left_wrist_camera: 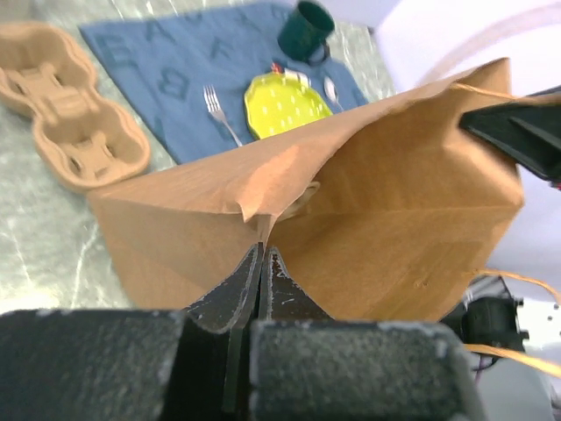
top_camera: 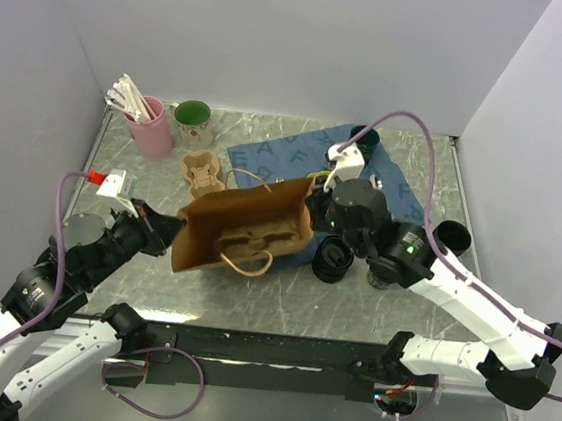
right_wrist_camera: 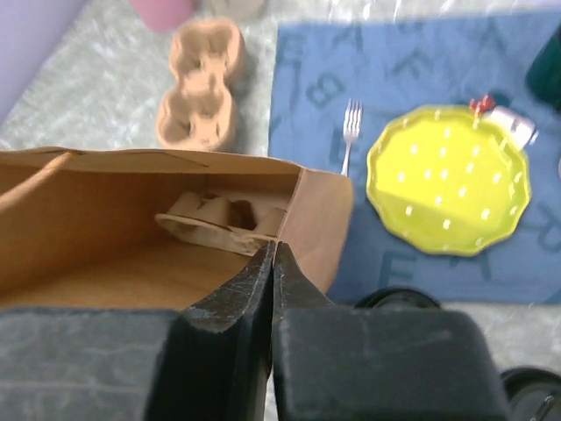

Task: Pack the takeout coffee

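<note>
Takeout coffee is sitting on the desk (top_camera: 283,291) outside the paper bag (top_camera: 250,217): one black cup (top_camera: 333,259) just beside its right side, a second black cup (top_camera: 452,236) near the desk's right edge. We are holding the bag's mouth, left gripper (left_wrist_camera: 263,254) and right gripper (right_wrist_camera: 273,254) each clamped on opposite edges.

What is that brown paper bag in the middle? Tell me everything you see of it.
The paper bag is plain brown creased paper with thin twine handles. It sits on the marbled table by the blue cloth, mouth open upward. A tan cup carrier lies inside. The left gripper and right gripper each pinch its rim, at opposite ends.
</note>
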You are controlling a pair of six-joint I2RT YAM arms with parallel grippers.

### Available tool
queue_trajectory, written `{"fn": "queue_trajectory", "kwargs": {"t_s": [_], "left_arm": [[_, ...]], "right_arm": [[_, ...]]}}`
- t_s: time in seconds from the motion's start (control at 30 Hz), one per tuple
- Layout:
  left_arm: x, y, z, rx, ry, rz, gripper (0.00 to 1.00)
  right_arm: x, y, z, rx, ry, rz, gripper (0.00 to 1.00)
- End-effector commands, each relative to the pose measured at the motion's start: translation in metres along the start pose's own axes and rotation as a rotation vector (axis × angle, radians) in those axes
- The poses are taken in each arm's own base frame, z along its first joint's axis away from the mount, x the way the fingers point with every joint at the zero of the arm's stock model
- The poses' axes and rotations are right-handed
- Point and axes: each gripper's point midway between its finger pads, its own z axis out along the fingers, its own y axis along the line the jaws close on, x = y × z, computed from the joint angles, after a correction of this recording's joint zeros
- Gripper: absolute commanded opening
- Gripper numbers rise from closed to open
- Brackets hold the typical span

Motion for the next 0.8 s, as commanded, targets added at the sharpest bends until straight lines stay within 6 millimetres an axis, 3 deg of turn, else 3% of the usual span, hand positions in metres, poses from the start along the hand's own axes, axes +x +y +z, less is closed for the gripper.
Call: {"fn": "queue_trajectory", "kwargs": {"t_s": [0.0, 0.03, 0.13, 0.3, 0.4, 0.53, 0.77], "left_arm": [[0.019, -0.007, -0.002, 0.075, 0.045, -0.034, 0.01], [0.025, -0.006, -0.002, 0.079, 0.057, -0.034, 0.01], [0.030, -0.008, -0.005, 0.105, 0.070, -0.043, 0.01], [0.033, -0.014, -0.014, 0.150, 0.079, -0.042, 0.01], [0.042, -0.022, -0.018, 0.210, 0.116, -0.026, 0.01], [0.058, -0.026, -0.022, 0.266, 0.171, -0.017, 0.01], [0.069, -0.014, -0.032, 0.242, 0.175, -0.004, 0.01]], "right_arm": [[0.006, 0.007, -0.001, -0.046, -0.049, 0.085, 0.14], [0.008, 0.007, -0.007, -0.057, -0.053, 0.099, 0.23], [0.017, 0.002, -0.018, -0.067, -0.036, 0.110, 0.38], [0.030, 0.021, -0.051, -0.263, 0.025, 0.089, 0.64], [0.031, 0.028, -0.081, -0.375, 0.030, 0.109, 0.67], [0.026, 0.016, -0.110, -0.375, 0.021, 0.177, 0.67], [0.049, -0.016, -0.117, -0.215, 0.124, 0.170, 0.68]]}}
